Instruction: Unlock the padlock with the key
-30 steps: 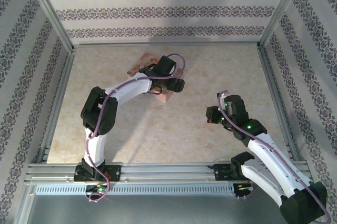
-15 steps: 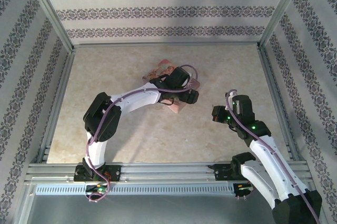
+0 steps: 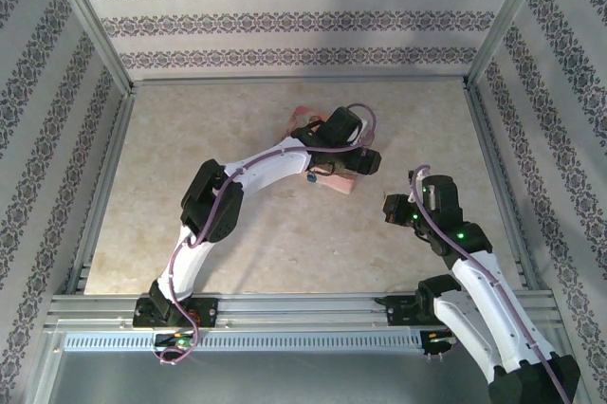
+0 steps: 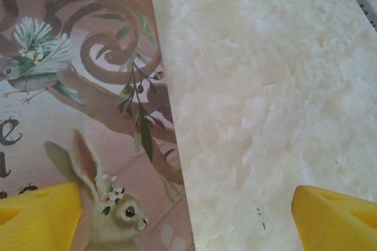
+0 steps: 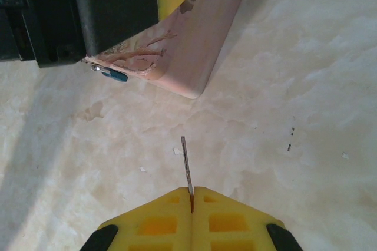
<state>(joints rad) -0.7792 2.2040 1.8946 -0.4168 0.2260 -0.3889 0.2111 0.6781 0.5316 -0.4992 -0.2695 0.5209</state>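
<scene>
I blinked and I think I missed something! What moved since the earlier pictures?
The left arm swung right, toward the right arm, and the pink box, little blue padlock on its side, slid along the table with the left tool. The right tool shifted slightly right. Nothing was grabbed or dropped: the left tool stayed wide open, the right tool stayed shut on the key.

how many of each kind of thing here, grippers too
pink box: 1
padlock: 1
key: 1
grippers: 2 (left gripper, right gripper)
total: 5
</scene>
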